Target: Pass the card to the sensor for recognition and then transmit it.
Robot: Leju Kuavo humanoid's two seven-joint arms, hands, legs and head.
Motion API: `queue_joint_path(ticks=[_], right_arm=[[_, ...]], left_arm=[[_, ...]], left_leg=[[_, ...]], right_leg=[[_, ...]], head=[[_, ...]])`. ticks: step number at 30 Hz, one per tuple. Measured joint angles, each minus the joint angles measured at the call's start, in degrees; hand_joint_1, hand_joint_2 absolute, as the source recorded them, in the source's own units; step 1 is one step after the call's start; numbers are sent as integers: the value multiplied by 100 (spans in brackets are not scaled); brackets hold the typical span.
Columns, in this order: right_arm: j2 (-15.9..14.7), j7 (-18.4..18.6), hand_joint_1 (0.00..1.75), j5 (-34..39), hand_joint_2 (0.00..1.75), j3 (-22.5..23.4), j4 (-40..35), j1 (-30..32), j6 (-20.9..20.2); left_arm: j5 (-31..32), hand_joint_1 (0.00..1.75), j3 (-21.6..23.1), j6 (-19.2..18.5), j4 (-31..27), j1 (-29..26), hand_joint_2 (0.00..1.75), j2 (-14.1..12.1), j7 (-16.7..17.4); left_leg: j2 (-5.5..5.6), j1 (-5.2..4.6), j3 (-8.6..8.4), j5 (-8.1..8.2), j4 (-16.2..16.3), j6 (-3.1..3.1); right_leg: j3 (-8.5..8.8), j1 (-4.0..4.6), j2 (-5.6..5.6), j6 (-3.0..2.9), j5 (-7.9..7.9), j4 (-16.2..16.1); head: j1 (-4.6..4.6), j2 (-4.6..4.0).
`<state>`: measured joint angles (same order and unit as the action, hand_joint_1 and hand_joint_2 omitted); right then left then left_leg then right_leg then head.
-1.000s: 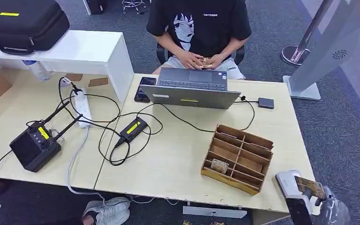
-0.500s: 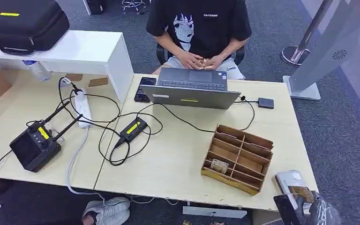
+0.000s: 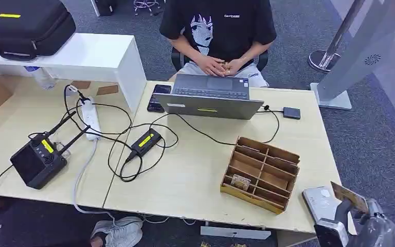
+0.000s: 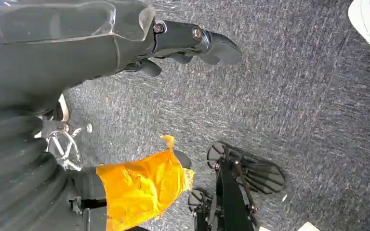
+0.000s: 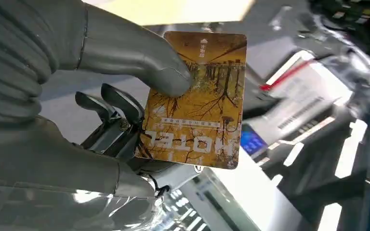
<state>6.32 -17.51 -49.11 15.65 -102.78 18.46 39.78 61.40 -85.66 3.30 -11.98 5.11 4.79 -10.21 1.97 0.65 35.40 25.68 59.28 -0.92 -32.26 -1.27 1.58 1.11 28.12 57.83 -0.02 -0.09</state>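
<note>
Robot holds a card by the reader

The right hand [image 5: 91, 96] pinches the yellow card [image 5: 197, 96] just above the white reader [image 3: 320, 201]; the left hand [image 4: 173, 43] holds nothing, fingers loosely curled.

Bright, even light; right wrist background blurred.

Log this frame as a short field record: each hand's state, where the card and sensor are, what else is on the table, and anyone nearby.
right hand: pinches the card between thumb and fingers
left hand: hangs over carpet, holds nothing
card: raised above the sensor, not touching it
sensor: grey-white, at the table's near right corner
wooden tray: left of the sensor, one card in a front slot
person: seated behind the laptop
</note>
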Motion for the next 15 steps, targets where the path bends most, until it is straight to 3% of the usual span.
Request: queue_joint_path(ticks=[6, 15], right_arm=[[-87, 308, 175, -286, 175, -748, -755, -113, 0], [-209, 218, 175, -288, 175, -1095, -1017, -218, 0]], left_arm=[[22, 0, 0, 0, 0, 8, 175, 0, 0], [81, 0, 2, -17, 0, 4, 175, 0, 0]], left_leg=[[3, 0, -6, -2, -1, -1], [-1, 0, 3, -2, -1, -1]], right_leg=[[-2, 0, -2, 1, 0, 0], [4, 0, 1, -2, -3, 1]], head=[[0, 0], [0, 0]])
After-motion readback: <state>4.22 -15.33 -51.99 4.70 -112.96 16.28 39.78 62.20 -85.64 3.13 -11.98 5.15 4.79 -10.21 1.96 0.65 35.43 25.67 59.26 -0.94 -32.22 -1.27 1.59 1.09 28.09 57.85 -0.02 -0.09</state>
